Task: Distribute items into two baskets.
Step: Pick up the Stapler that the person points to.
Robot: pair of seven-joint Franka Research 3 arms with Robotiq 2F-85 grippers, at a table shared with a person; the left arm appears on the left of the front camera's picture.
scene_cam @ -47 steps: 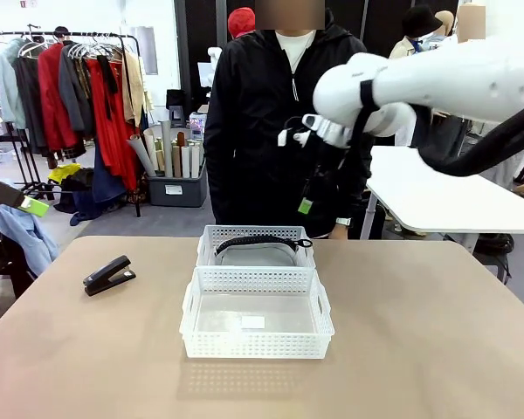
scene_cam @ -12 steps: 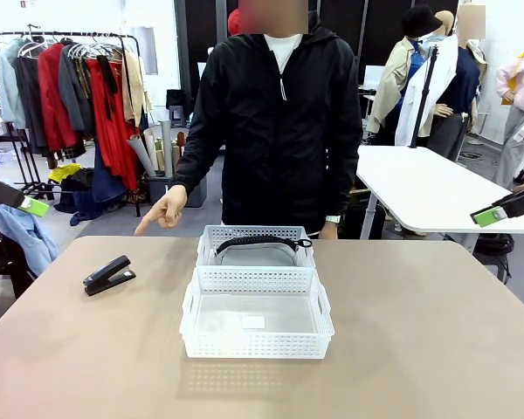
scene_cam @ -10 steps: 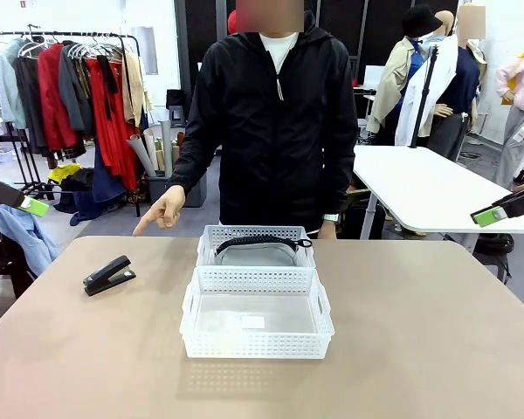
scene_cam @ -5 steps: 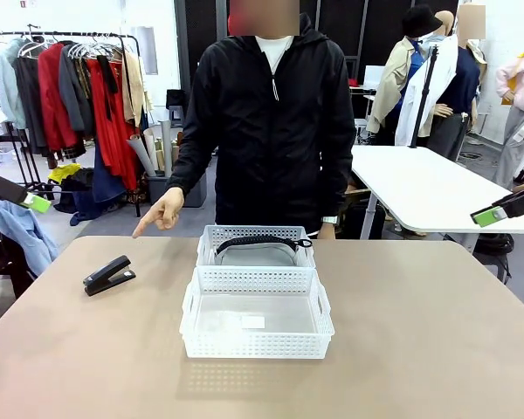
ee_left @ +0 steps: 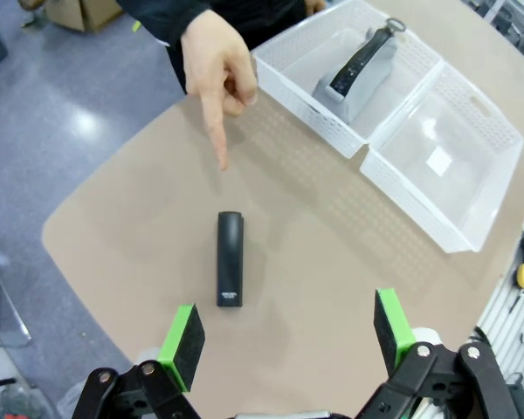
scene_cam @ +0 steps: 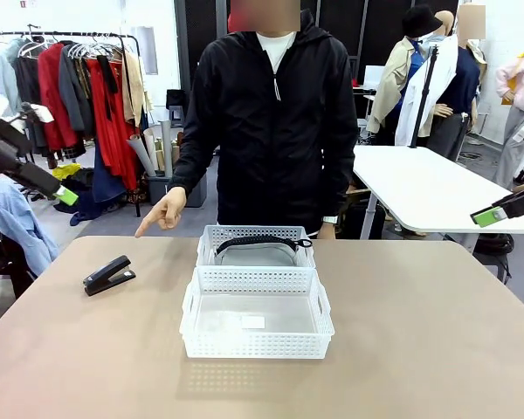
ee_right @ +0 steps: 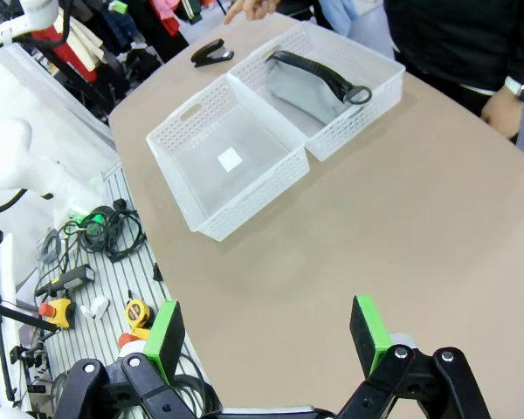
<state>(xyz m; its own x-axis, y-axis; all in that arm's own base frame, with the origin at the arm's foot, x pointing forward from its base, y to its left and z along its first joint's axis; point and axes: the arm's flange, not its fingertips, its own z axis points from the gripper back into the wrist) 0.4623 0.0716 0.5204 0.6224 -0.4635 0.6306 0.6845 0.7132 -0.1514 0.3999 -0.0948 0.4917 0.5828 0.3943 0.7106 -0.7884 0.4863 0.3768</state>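
Behind the tan tabletop [scene_cam: 437, 332] stand a clothes rack [scene_cam: 87, 78] on the left and a white side table [scene_cam: 437, 188] on the right. Over the left edge, the left end effector [ee_left: 288, 336] hangs above the tabletop with its green pads [ee_left: 185, 343] wide apart. Its wrist view looks straight down on the black stapler [scene_cam: 109, 275], which lies flat near the far left corner, well below the pads; the front view gives its side profile.

A person's hand [scene_cam: 162, 212] points a forefinger at the stapler from the far edge. Seen from above, the fingertip stops short of it.

In the middle, the smaller basket [scene_cam: 253, 230] sits by the far edge with the grey pouch [scene_cam: 255, 254] inside, black zipper edge up. The larger basket [scene_cam: 255, 346] touches its near side, a small white label [scene_cam: 252, 322] on its floor.

On the right side, the right end effector [ee_right: 266, 336] hovers high above the tabletop, jaws apart. Its wrist view takes in both baskets at an angle and the person's other hand [ee_right: 505, 112], which hangs beyond the far edge. It also shows a yellow tape measure [ee_right: 138, 312] and cables [ee_right: 105, 229] on a slatted base beside the tabletop.
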